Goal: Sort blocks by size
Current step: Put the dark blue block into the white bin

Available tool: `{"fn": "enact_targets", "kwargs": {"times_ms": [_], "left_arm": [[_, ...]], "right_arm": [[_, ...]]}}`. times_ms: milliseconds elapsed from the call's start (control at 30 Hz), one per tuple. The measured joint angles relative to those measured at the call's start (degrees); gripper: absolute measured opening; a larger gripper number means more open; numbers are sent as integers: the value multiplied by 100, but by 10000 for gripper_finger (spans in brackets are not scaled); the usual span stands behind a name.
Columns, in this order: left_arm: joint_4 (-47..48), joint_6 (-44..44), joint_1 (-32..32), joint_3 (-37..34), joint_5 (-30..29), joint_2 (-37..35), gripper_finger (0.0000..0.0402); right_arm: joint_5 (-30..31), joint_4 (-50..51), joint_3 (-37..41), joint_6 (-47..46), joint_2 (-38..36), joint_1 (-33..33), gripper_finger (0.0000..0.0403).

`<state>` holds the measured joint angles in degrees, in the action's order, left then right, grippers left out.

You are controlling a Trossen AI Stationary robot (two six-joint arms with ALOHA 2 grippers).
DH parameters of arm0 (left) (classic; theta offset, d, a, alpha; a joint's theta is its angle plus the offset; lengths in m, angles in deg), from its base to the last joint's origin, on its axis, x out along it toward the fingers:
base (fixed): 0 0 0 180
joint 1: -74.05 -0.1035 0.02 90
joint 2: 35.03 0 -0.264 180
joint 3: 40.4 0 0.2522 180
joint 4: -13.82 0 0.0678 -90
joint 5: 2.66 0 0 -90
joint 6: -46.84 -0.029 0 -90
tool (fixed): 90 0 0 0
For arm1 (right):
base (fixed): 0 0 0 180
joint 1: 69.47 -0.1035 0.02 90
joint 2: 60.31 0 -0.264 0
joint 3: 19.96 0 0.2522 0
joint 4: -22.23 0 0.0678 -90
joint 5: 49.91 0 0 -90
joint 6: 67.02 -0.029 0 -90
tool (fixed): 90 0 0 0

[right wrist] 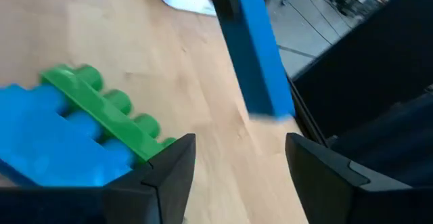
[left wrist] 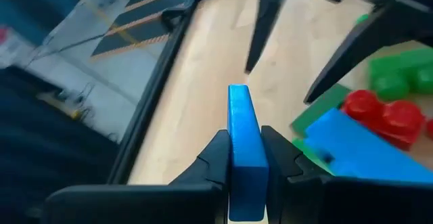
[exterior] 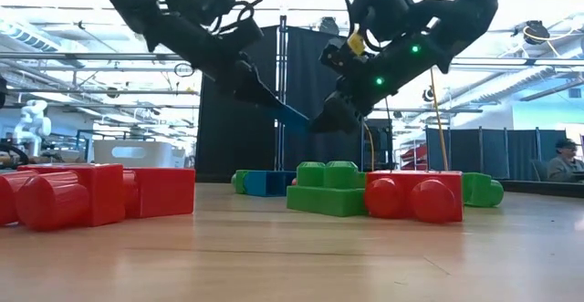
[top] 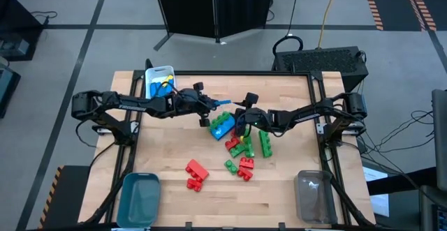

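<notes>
My left gripper (top: 211, 105) is shut on a thin blue bar (left wrist: 242, 132) above the table's middle. It also shows in the low view (exterior: 290, 115). My right gripper (right wrist: 240, 176) is open and empty, just right of the bar's free end (right wrist: 260, 48), above a pile of blocks. Below it a green studded bar (right wrist: 101, 105) lies on a blue brick (right wrist: 54, 146). More red and green bricks (top: 242, 146) lie on the table to the near side. Two red bricks (top: 196, 174) lie apart, nearer the front. My left gripper pinches the blue bar by its two broad faces (left wrist: 245, 158) between its two fingers, at the bar's near end. The fingers (left wrist: 216, 160) lie along the bar, slanting down from the table's left. The bar sticks out past the fingertips and is lifted clear of the table.
A white bin (top: 160, 82) with a few blocks stands at the far left. A teal bin (top: 140, 197) stands at the near left corner and a clear bin (top: 314, 196) at the near right. The two grippers stand close together.
</notes>
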<state>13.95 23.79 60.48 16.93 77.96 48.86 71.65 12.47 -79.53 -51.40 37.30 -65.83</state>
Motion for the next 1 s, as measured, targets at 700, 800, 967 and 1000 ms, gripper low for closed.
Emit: {"fn": "enact_targets", "kwargs": {"times_ms": [700,800,967,1000], "left_arm": [[3404,4144,-1027,-515,-4270,-1691,31],[3130,4482,-1423,-888,-4122,-1691,31],[2830,4719,-2048,-1225,-3221,-1691,32],[2825,4831,-2137,-1232,-3082,-1690,33]], "right_arm": [[139,158,0,-449,0,129,231],[139,142,0,-463,0,129,231],[136,146,1,-536,0,129,231],[136,146,2,-536,0,129,231]]}}
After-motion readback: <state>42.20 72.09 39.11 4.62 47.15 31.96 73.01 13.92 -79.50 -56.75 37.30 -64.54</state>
